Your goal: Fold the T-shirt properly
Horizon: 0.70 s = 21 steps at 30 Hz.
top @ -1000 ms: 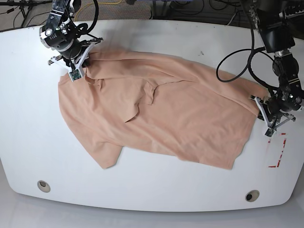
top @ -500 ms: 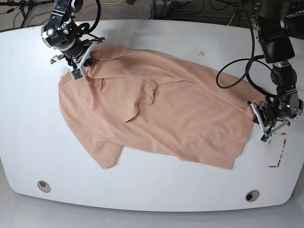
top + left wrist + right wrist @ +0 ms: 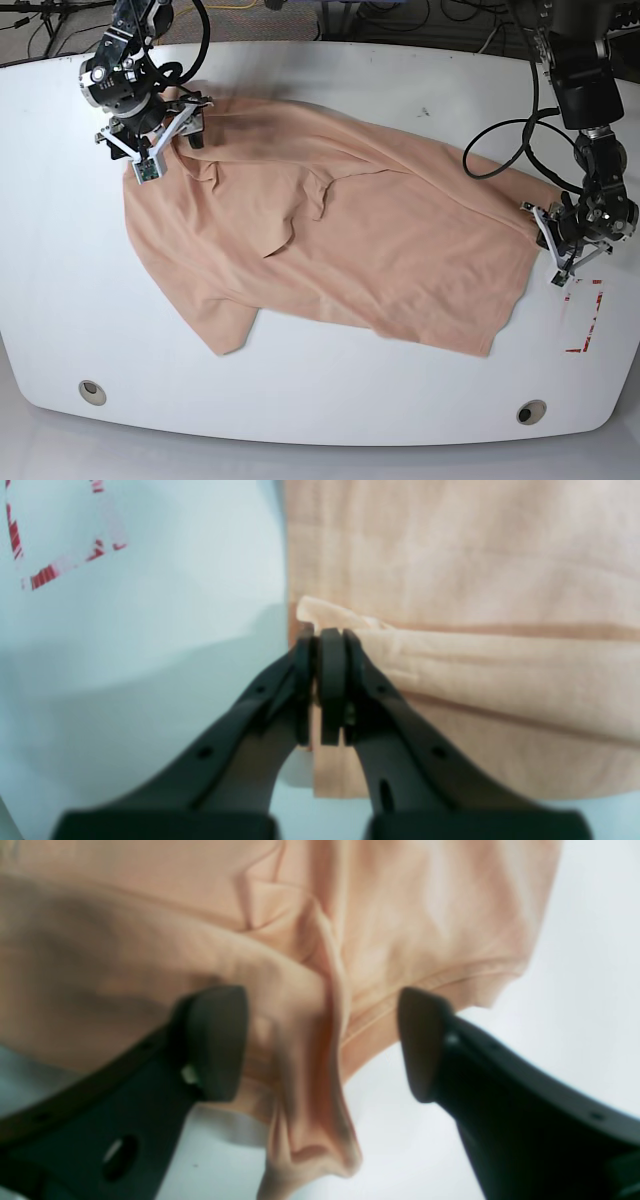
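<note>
A large, soft, peach-pink short-sleeved cotton T-shirt lies spread across the middle of a white, rounded-corner worktop, wrinkled rather than flat, with one sleeve pointing toward the near edge and a small crease near its centre. In the base view its far left corner lies under the right gripper, and its right-hand hem reaches the left gripper.

Left gripper: the black jaws are pressed together on a raised ridge of the hem, which is lifted slightly from the surrounding cloth at the garment's edge. A long fold runs away from the pinch across the fabric.

Right gripper: the two black fingers stand wide apart, one on each side of a bunched fold of cloth. The fold hangs between them, and neither pad closes on it.

Red-and-white striped tape marks lie on the worktop just beside the left gripper, clear of the hem. Two round metal inserts are set near the worktop's front edge, well apart from the garment.
</note>
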Each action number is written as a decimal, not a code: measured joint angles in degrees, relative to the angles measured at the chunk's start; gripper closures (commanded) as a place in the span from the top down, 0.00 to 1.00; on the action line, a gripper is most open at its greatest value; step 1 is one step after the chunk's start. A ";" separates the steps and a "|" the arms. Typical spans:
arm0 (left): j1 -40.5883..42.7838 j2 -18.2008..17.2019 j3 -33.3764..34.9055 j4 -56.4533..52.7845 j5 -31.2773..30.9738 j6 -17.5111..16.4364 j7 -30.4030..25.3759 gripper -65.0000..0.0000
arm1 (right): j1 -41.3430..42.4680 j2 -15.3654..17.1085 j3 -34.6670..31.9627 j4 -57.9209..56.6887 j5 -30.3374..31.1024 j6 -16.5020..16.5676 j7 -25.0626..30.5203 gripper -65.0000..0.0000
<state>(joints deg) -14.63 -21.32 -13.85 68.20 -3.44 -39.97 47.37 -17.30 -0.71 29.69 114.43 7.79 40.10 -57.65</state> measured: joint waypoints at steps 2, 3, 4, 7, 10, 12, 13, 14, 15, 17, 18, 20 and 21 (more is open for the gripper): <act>-0.02 0.00 0.00 0.00 0.00 -0.02 -0.37 0.00 | 0.66 -0.11 0.02 -0.15 -0.07 0.02 -0.31 0.71; -0.02 0.02 0.00 0.00 0.00 -0.02 -0.35 0.00 | 1.05 -0.11 0.04 -0.24 -0.07 0.02 -0.39 0.71; -0.02 0.00 0.00 0.00 0.00 0.00 -0.33 0.00 | 1.55 -0.17 0.07 -0.52 -0.04 -0.02 -0.46 0.71; 0.02 -0.11 -0.04 -0.02 0.02 0.00 -0.31 0.00 | 3.32 -0.42 -0.33 -1.81 0.07 0.00 -0.37 0.71; 0.00 -0.04 -0.02 -0.02 0.00 0.00 -0.33 0.00 | 4.61 -0.42 -0.46 -3.61 0.35 0.00 0.20 0.71; -0.02 0.00 -0.02 -0.02 0.00 0.00 -0.33 0.00 | 5.16 -0.39 -0.33 -4.85 0.04 0.02 0.00 0.70; 0.00 0.00 -0.02 -0.02 0.00 0.00 -0.33 0.00 | 5.38 -0.39 -0.28 -5.38 -0.11 0.00 -0.02 0.70; 0.00 0.00 -0.02 -0.02 0.02 0.00 -0.33 0.00 | 5.53 -0.42 -0.15 -5.95 0.00 0.00 -0.07 0.69; 0.02 0.00 -0.02 -0.02 0.00 0.00 -0.33 0.00 | 5.77 -0.42 -0.07 -6.60 -0.02 0.00 -0.02 0.67; 0.02 -0.02 -0.02 -0.02 0.02 0.00 -0.33 0.00 | 6.01 -0.33 -0.04 -7.91 -0.02 0.00 0.02 0.60; 0.02 -0.02 -0.02 -0.02 0.02 0.00 -0.33 0.00 | 6.16 -0.24 -0.04 -8.68 -0.02 0.02 0.04 0.55; 0.00 -0.02 -0.02 -0.02 0.00 0.00 -0.33 0.00 | 6.45 -0.26 -0.04 -9.81 -0.02 0.00 0.04 0.43; 0.00 0.00 -0.02 -0.02 0.00 0.00 -0.33 0.00 | 6.49 -0.26 -0.04 -10.21 -0.04 0.02 -0.04 0.37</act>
<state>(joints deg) -14.63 -21.32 -13.87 68.18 -3.44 -39.97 47.05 -10.81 -0.97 29.65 104.22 7.75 40.12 -57.69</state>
